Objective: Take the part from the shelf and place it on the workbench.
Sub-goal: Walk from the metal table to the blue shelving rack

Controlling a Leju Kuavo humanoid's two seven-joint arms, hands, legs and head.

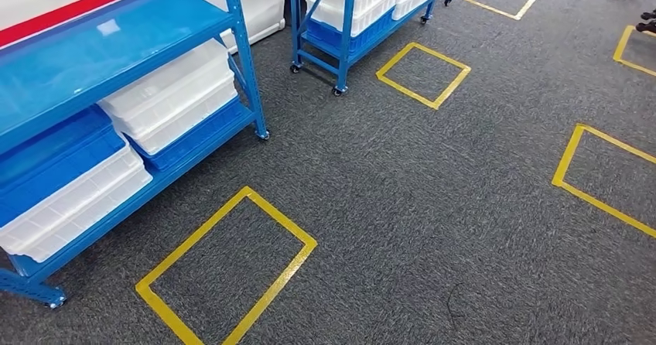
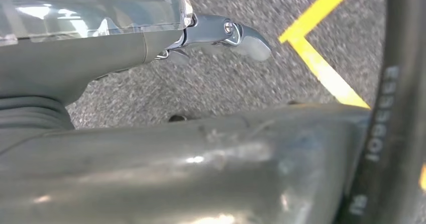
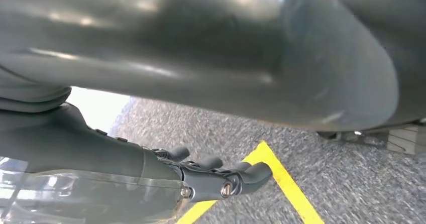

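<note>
Blue shelf (image 1: 116, 47) held white bins (image 1: 174, 97); left hand (image 2: 221, 38) and right hand (image 3: 216, 176) hung empty, fingers loosely apart, above grey carpet (image 1: 433, 206)

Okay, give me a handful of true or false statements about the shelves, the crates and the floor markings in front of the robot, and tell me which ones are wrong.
1. The near shelf has a blue frame. True.
2. White crates sit on the near shelf's lower levels. True.
3. The floor squares are marked in red tape. False: the tape is yellow.
4. The far shelf stands on small wheels. True.
5. The left hand holds a white crate. False: it holds nothing and hangs over the carpet.
6. The floor is bare wooden boards. False: it is dark grey carpet.
</note>
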